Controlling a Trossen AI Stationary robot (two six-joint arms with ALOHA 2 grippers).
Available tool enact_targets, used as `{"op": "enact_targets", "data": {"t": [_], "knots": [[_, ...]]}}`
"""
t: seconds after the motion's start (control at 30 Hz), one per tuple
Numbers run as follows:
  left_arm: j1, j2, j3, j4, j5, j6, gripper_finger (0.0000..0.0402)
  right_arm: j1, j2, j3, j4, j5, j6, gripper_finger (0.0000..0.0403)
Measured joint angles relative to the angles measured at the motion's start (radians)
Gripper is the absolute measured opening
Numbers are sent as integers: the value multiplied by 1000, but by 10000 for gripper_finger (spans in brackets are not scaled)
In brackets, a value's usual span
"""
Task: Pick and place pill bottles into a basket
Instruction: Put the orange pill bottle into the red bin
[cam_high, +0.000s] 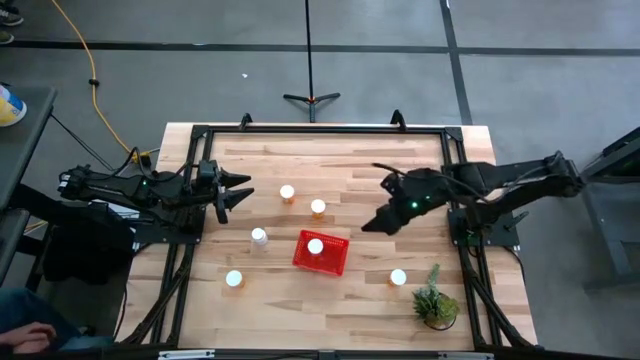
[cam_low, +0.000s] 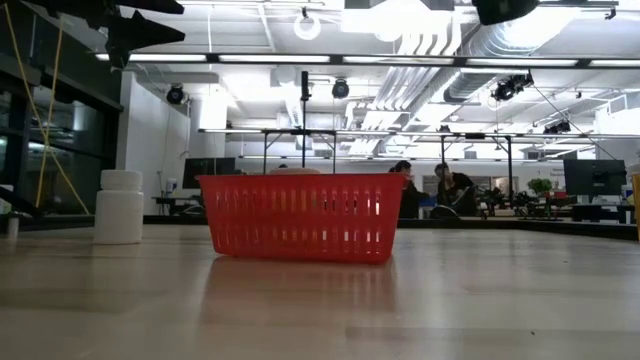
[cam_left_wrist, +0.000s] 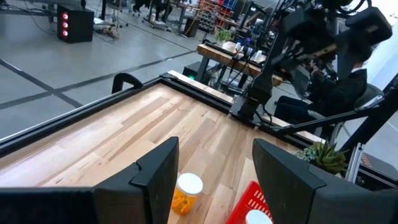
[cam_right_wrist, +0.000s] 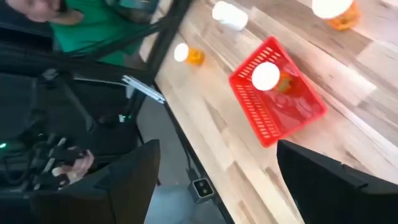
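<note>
One pill bottle (cam_high: 315, 246) sits in the red basket (cam_high: 330, 262) and five stand scattered on the tabletop (cam_high: 350, 300), while the left hand (cam_high: 238, 192) hovers part open and the right hand (cam_high: 371, 224) open, both empty, so a careless descent could topple an upright bottle.

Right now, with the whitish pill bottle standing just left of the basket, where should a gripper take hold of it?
Probably from straight above. The whitish pill bottle stands upright, cap up, apart from the red basket. Close the fingers across its round body just under the white cap. The part-open left gripper is nearer.
</note>
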Motion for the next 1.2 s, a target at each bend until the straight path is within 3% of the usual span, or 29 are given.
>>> {"op": "enact_targets", "data": {"t": [0.1, 0.3, 0.4, 0.73, 0.97, 1.2], "knots": [[0, 0, 0, 0, 0, -1, 239, 15, 59, 76, -92, 3, 25, 312], [0, 0, 0, 0, 0, -1, 239, 95, 227, 283, -572, 65, 89, 312], [0, 0, 0, 0, 1, -1, 239, 145, 309, 344, -690, 77, 132, 312], [0, 0, 0, 0, 2, -1, 239, 278, 487, 365, -686, 80, 198, 312], [0, 0, 0, 0, 3, -1, 239, 353, 525, 338, -723, 101, 216, 312], [0, 0, 0, 0, 4, -1, 239, 355, 527, 194, -557, -25, 264, 342]]}}
